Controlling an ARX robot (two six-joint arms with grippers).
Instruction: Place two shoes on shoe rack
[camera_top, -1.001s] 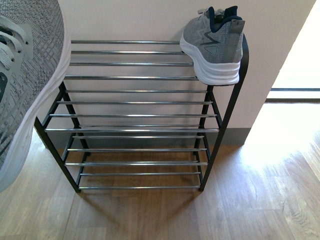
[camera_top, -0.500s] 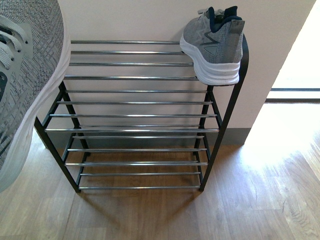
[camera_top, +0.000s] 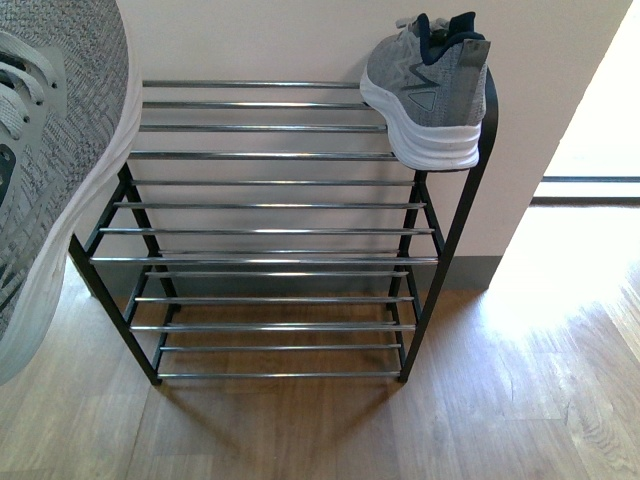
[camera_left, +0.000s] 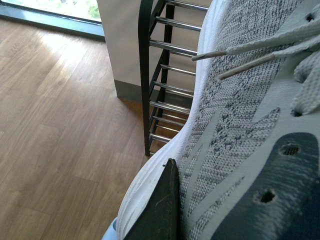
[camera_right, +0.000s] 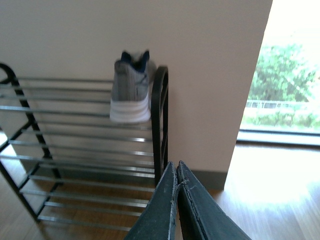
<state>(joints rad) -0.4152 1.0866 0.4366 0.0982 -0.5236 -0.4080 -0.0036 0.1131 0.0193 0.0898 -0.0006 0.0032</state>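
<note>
**One shoe up on the rack, one in the air**

The left gripper (camera_left: 215, 215) is pinching the near shoe (camera_top: 55, 170), holding it up left of the shoe rack (camera_top: 270, 205). The shoe is hiding all but one finger (camera_left: 162, 205). The far shoe (camera_top: 428, 95) is sitting on the top shelf's right end. The right gripper (camera_right: 176, 197) is pressing its fingers together, well apart from it

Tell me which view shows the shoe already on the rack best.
The front view: the racked shoe sits sharp on the top shelf of the shoe rack, side and sole visible. The right wrist view shows only its heel, smaller. The left wrist view misses it, filled by the held shoe.
</note>
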